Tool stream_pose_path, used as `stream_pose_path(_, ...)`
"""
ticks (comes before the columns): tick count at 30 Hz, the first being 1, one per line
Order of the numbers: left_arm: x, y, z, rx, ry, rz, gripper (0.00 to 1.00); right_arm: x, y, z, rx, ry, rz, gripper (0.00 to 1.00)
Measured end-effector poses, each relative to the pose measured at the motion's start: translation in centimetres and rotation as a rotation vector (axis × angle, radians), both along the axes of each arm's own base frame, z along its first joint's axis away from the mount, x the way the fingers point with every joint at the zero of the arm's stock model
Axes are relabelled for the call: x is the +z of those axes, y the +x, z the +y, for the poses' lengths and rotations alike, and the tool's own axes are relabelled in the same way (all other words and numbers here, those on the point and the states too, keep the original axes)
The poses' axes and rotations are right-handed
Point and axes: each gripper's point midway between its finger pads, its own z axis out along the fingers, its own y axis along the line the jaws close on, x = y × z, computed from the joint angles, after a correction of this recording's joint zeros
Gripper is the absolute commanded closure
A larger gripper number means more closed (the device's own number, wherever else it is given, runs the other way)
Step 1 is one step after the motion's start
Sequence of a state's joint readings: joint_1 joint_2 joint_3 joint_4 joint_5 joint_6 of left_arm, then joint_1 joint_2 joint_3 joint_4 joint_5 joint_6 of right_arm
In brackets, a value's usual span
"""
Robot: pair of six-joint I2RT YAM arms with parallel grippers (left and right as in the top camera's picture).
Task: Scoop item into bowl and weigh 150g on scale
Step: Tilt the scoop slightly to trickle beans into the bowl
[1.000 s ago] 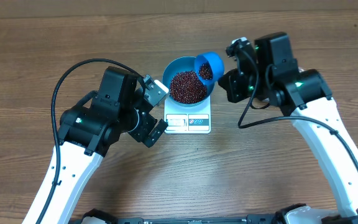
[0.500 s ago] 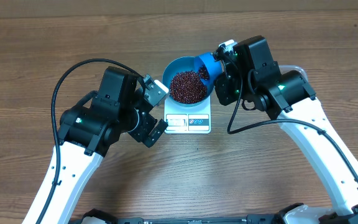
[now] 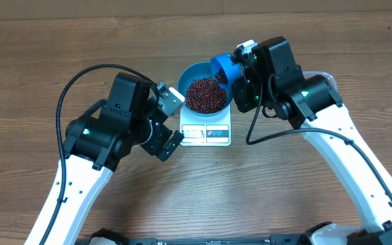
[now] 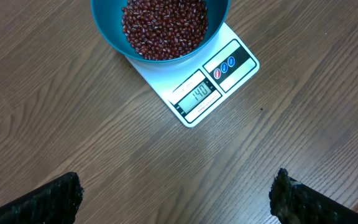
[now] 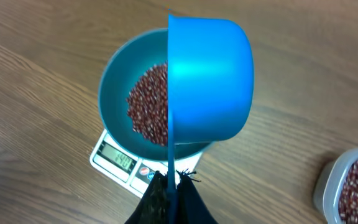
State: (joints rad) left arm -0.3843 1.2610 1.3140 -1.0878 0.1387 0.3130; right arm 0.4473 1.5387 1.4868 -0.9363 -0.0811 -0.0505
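A: Trying to work out how far along this is. Seeing the bowl (image 3: 184,82) sitting on the scale (image 3: 206,135), upper middle of the overhead frame, and already holding a good heap of beans (image 3: 205,94).

B: Getting close, judging by the display (image 4: 196,94). Reading something like one-forty-odd in the left wrist view, though squinting at that last digit and not trusting it. So probably needing just a small top-up.

A: And pouring right now? Looking at the scoop (image 5: 210,81) tipped on its side over the bowl's upper right rim, filling the middle of the right wrist frame.

B: Tipping, yes, with the right gripper (image 5: 171,190) clamped tight on it at the bottom of that frame. Not spotting any beans falling, though, and only seeing the scoop's back there, so not calling it full or empty.

A: Doing anything with the left side?

B: Nope. Just hanging the left gripper (image 4: 178,199) over the table (image 4: 73,124) with jaws spread wide, gripping nothing, fingertips (image 4: 42,202) poking in at the bottom corners of its own view, scale and bowl up top.

A: Remaining work, then?

B: Guessing here: watching the number settle, then maybe fetching a few more beans from the clear tub (image 5: 353,186) at the lower right edge of the right wrist frame. Worth trickling slowly to avoid overshooting.
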Motion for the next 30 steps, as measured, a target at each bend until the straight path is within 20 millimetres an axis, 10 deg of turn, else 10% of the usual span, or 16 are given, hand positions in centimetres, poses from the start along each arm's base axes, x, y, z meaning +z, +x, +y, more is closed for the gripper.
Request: stream_pose_path(30, 0.0, 0.0, 0.0, -0.001, 0.000, 0.000, 0.01, -0.6, -0.1, 1.3, -0.003, -0.020, 0.019, 0.96)
